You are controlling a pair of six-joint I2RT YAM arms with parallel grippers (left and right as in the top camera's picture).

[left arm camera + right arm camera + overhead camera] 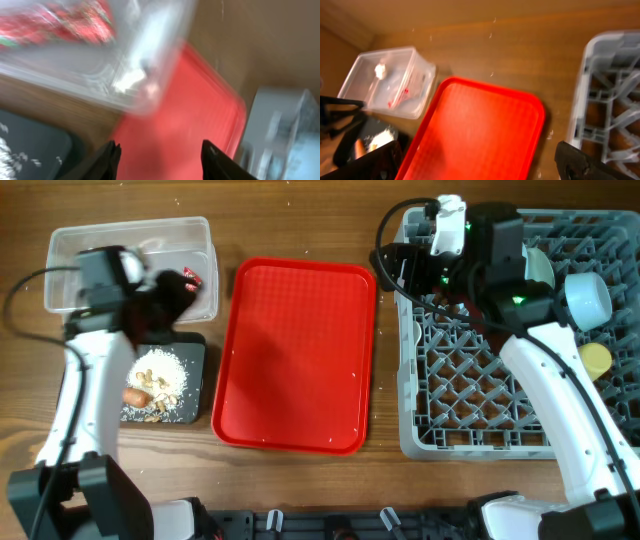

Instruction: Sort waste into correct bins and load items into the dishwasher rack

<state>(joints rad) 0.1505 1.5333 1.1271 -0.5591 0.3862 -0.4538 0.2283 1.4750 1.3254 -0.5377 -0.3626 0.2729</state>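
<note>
The clear tub (130, 260) holds the red wrapper (190, 278) and, in the right wrist view, a white scrap (381, 70). The black tray (195, 350) holds beige scraps (160, 375) and the carrot piece (137, 395). The grey rack (470, 380) holds the light blue bowl (588, 298), the yellow cup (597, 360) and a pale green bowl (540, 265) partly under my right arm. My left gripper (160, 160) is open and empty over the tub's right end (180, 292). My right gripper (480, 160) is open and empty at the rack's left edge (395, 268). Plate and spoon are out of view.
The flat red serving tray (295, 355) lies bare between the bins and the rack. It also shows in the left wrist view (185, 115) and the right wrist view (480, 125). The left wrist view is blurred.
</note>
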